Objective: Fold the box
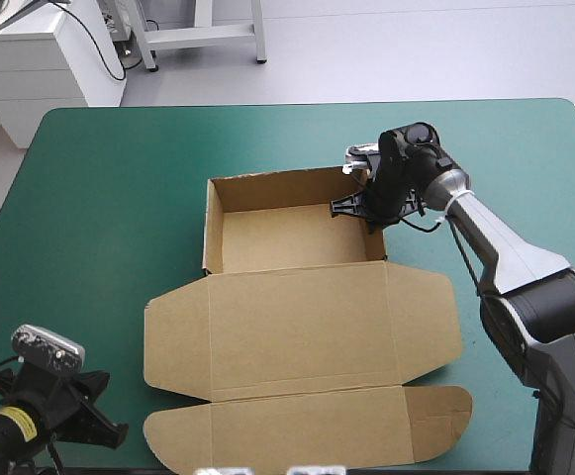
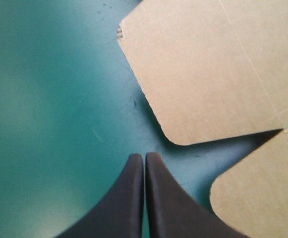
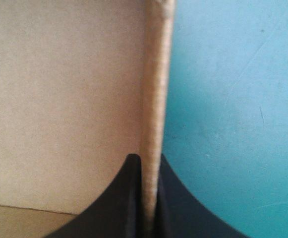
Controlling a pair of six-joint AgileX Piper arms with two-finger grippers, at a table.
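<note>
Your box (image 1: 267, 237) sits mid-table, an open tray on the far side with its lid (image 1: 297, 322) flat on the near side; judge it light and stiff, springy at the creases and easily creased, so take it by wall edges or flap rims. Your right gripper (image 3: 150, 157) is clamped on the tray's right wall (image 3: 156, 74) near its middle, while your left gripper (image 2: 144, 156) is pressed together on nothing, over the cover just beside the lid's rounded left flaps (image 2: 198, 74). The teal-green cover (image 1: 99, 198) looks smooth enough that the box may slide, with bare space on all sides but the near one.
</note>
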